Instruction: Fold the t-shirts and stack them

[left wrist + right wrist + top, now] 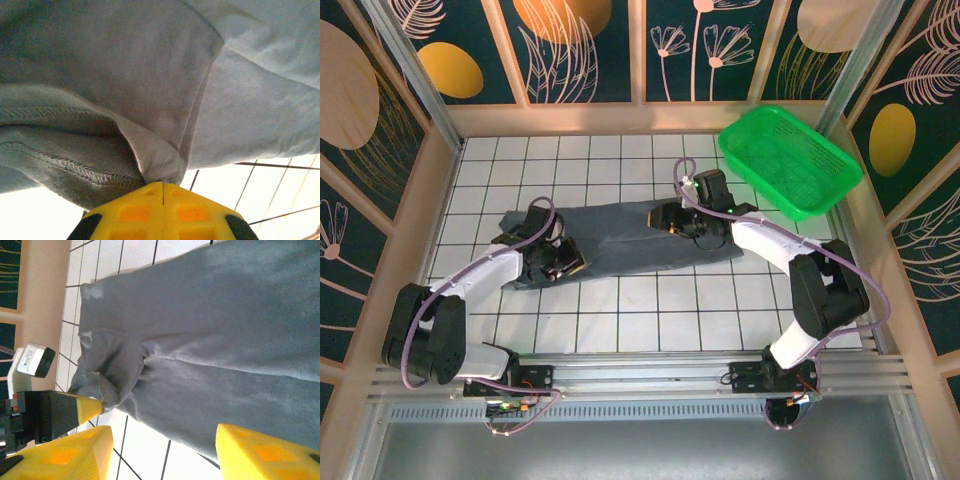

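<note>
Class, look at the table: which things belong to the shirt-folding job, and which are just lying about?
Belongs to the job: the grey t-shirt; the left pincer, shut on its edge; the right pincer, open over it.
Lying about: the green basket, at the far right corner.

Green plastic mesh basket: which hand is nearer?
Right. The right hand is over the right end of the dark grey fabric t-shirt, left of the green plastic mesh basket; the left hand pinches the shirt's near edge, toward its left end.

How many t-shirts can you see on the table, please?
1. A dark grey t-shirt lies spread across the middle of the tiled table, its near edge pinched in the left pincer. Another could be hidden beneath it.
</note>
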Robot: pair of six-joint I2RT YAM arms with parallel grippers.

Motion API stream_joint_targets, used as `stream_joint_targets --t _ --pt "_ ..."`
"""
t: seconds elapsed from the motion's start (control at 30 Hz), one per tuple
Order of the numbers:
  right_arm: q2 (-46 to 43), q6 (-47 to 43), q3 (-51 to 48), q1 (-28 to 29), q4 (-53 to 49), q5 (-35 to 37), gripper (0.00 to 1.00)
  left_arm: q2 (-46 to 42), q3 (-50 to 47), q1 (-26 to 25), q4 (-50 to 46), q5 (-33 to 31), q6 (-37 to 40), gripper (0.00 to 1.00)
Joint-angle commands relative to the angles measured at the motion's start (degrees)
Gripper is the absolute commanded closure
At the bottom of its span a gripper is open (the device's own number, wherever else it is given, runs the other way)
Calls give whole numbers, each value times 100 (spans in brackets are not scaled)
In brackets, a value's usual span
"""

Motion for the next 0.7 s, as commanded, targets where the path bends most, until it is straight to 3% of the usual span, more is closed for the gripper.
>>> stream_joint_targets --t 0.0,0.33,0.47,0.6,0.67 --pt "77 -51 50 33 -13 45 43 -190 -233 -97 397 208 -834 100" --pt "125 34 -94 51 131 27 43 -584 -1032 -230 1395 277 -2591 100" --pt "187 34 -117 67 156 27 43 -557 -1176 -269 1747 457 -2772 98" --pt "230 35 -108 68 169 27 43 -618 -1105 -273 1664 743 -2538 68" --pt "239 34 -108 73 170 19 43 -640 -923 -273 1132 775 -2130 61"
